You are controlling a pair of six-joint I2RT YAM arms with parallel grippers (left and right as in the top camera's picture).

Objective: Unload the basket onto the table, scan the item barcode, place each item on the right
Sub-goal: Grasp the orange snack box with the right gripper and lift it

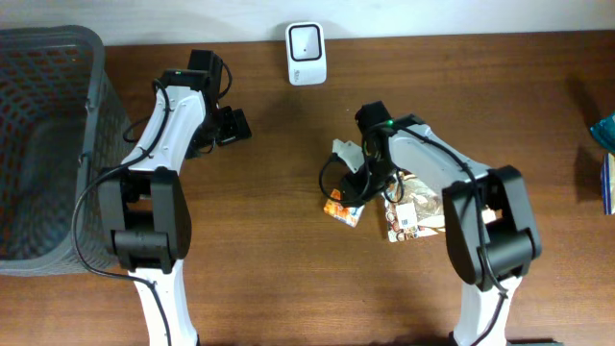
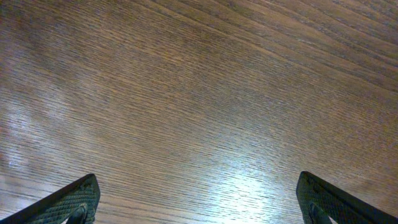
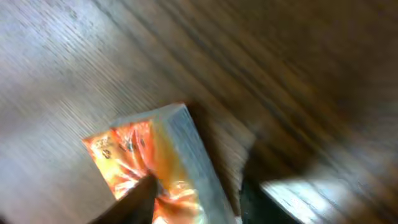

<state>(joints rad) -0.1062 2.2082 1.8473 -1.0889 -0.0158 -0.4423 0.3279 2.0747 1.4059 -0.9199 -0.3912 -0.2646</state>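
Right gripper straddles the glossy orange flat packet at five o'clock from the white boxy scanner, too blurred and cropped to tell any grip, while left gripper gapes wide and empty, tips in view.

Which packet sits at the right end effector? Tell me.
The orange packet, left of the brown-and-white one; it lies between the fingers of the right end effector.
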